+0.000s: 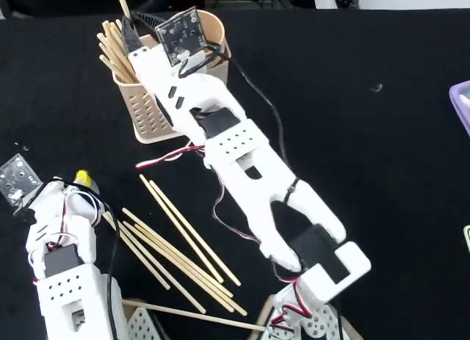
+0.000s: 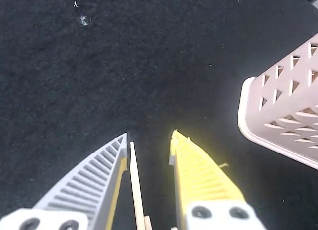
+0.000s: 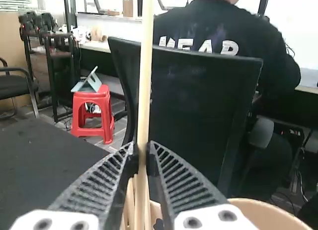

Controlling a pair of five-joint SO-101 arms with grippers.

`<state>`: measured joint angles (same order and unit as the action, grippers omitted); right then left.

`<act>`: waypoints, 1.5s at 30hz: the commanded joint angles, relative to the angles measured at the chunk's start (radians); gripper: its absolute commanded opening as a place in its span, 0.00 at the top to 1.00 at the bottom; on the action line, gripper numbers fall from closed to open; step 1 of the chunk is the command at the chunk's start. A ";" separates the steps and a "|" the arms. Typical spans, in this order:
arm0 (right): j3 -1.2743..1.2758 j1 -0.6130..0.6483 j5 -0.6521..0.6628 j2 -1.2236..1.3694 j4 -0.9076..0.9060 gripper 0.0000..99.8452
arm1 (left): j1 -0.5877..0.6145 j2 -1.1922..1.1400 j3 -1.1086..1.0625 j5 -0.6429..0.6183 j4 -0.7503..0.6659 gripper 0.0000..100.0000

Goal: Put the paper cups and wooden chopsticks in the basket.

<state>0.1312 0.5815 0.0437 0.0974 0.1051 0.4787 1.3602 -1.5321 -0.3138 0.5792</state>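
Over the basket (image 1: 147,116), chopstick (image 3: 144,66) upright.

A black cloth covers the desk (image 1: 382,171). Past its far edge stands a high-backed black office chair (image 3: 198,115). Farther off, a red stool (image 3: 94,108) sits on the pale floor (image 3: 120,121) beside a dark metal rack (image 3: 52,56) and a black armchair (image 3: 12,86). Bright windows (image 3: 293,21) light a long counter (image 3: 94,45).
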 commanded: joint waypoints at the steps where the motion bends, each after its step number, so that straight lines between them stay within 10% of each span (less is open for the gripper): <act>1: 0.013 0.006 -0.008 -0.013 0.014 0.99 | 0.008 0.000 0.008 0.011 -0.021 0.85; 13: 0.076 0.012 -0.006 -0.094 -0.052 0.84 | 0.008 0.000 0.007 0.014 -0.021 0.85; 27: 0.406 0.084 0.005 -0.771 -0.939 0.88 | 0.008 0.000 0.007 0.012 -0.018 0.85; 35: 0.946 0.238 0.187 -0.745 -0.729 0.88 | 0.010 0.002 0.007 0.011 -0.015 0.85; 45: 0.759 0.273 0.186 -0.257 -0.667 0.76 | 0.015 -0.003 0.007 0.014 -0.014 0.85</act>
<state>0.9904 0.8362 0.2171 -0.2401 -0.5808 0.4818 1.3602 -1.5321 -0.3092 0.5792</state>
